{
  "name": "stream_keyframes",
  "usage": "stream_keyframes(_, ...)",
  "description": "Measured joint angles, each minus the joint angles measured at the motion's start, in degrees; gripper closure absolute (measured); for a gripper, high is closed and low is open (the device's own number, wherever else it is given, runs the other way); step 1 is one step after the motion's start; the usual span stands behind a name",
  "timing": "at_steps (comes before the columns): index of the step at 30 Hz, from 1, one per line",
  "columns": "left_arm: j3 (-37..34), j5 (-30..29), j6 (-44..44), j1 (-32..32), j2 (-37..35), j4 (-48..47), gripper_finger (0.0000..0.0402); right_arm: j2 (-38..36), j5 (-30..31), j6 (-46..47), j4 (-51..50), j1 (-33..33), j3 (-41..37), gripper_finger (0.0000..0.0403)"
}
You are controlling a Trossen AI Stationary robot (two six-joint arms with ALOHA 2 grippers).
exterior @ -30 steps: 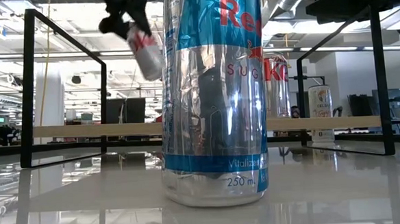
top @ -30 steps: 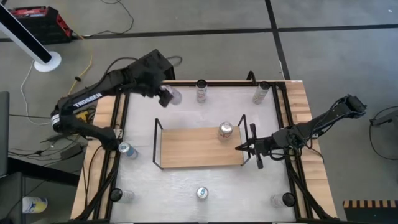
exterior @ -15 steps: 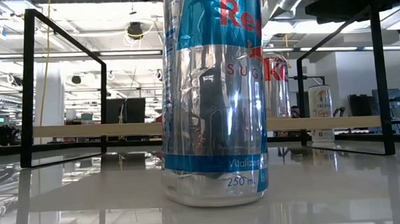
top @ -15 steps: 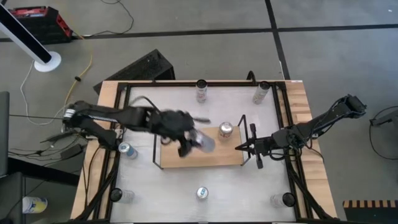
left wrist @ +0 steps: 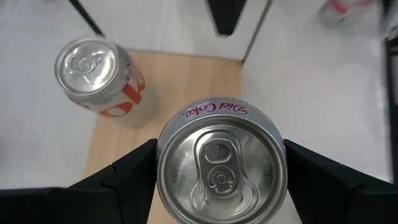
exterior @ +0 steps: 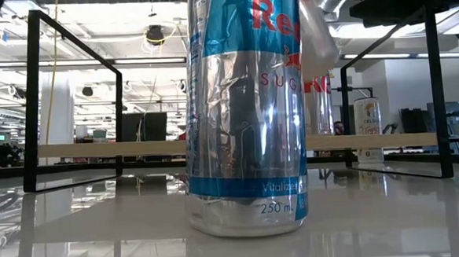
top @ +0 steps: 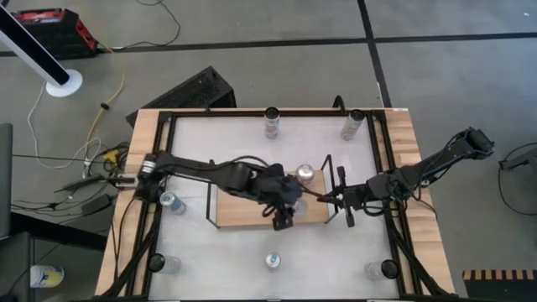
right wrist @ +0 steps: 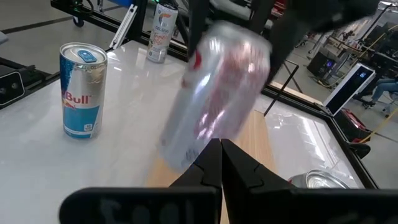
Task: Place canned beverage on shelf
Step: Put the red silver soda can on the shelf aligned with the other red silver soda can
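Observation:
A silver Diet Coke can (left wrist: pixel 221 165) hangs over the right part of the shelf (top: pixel 243 197), with my left gripper (top: pixel 285 205) shut on it. The right wrist view shows this can (right wrist: pixel 217 93) tilted above the wooden board. A second silver and red can (top: pixel 304 174) stands upright on the board just beyond it. My right gripper (top: pixel 323 200) waits shut at the shelf's right wire end, touching nothing. My left gripper pinches the Diet Coke can's side wall (left wrist: pixel 163 171) between its two fingers (left wrist: pixel 124 180), one on each side of the body below the top rim. The fingers slant down from the table's left side. The can is lifted clear of the board and tilted.
A Red Bull can (exterior: pixel 244 112) stands near the table's front edge, filling the low view. Other cans stand at the far edge (top: pixel 272 122) (top: pixel 351 126), at the left (top: pixel 172 202) and in the near corners (top: pixel 168 263) (top: pixel 375 269). A black frame rims the table.
My left gripper has swept from the table's far left toward the near right and a little down, carrying the can and rolling as it went. The can, first held beyond the shelf, now hangs tilted over the shelf's right part beside the standing can.

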Motion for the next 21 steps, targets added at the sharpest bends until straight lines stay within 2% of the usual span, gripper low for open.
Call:
stream_keyframes(7, 1.0, 1.2, 0.5, 2.0, 4.2, -2.5, 0.0125, 0.0, 0.0, 0.0, -0.1, 0.0, 0.0, 0.0379)
stream_keyframes(16, 0.5, 1.3, 0.0, 3.2, 4.2, -5.3, 0.0125, 0.0, 0.0, -0.9, -0.1, 0.0, 0.0, 0.0379)
stream_keyframes(21, 0.4, 3.7, -0.7, 3.2, 4.3, -5.5, 0.0125, 0.0, 0.0, -0.9, -0.1, 0.0, 0.0, 0.0379)
